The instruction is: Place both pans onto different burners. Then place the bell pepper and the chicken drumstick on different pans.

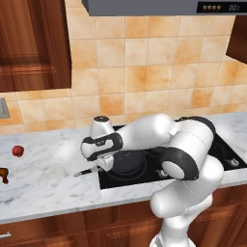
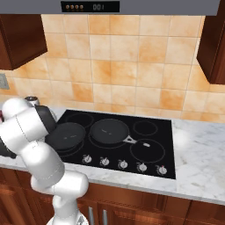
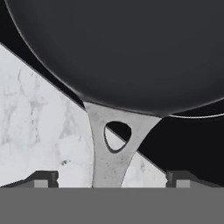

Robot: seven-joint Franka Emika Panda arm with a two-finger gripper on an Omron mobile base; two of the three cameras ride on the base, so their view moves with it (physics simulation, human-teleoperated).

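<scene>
Black round frying pan (image 3: 127, 52) sat at glass cooktop's (image 2: 167, 132) left edge; gripper (image 3: 111, 179) spread wide astride silver handle (image 3: 107, 148). Best lift straight, avoid snagging.

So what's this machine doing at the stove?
The robot arm is setting pans on the cooktop. Its end effector is open around the handle of the left pan, which sits over a left burner. The other pan sits on the middle burner. The red pepper and the drumstick wait on the counter.
</scene>
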